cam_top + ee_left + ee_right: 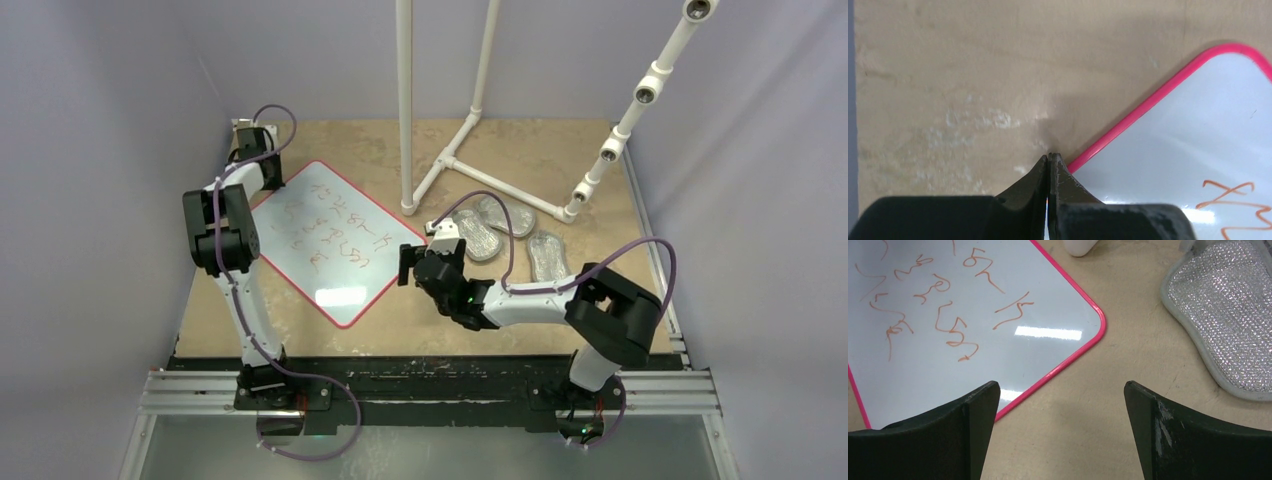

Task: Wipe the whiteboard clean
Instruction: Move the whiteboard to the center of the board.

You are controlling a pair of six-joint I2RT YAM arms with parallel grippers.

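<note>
The whiteboard (345, 275) lies flat at the table's left centre, turned diamond-wise, with a red rim and red scribbles (325, 230) over its far half. My left gripper (270, 182) is shut and empty, with its tips (1049, 157) at the board's far-left rim (1128, 122). My right gripper (420, 256) is open and empty. It hovers over bare table just right of the board's right corner (1098, 325). In the right wrist view (1062, 387) the scribbles (948, 325) lie to its upper left.
Three silvery-grey oval pads (505, 215) lie right of the right gripper, one of them close by (1228, 315). A white pipe frame (405, 100) stands behind the board, and a jointed white pipe (640, 95) leans at the back right. Grey walls close in the table.
</note>
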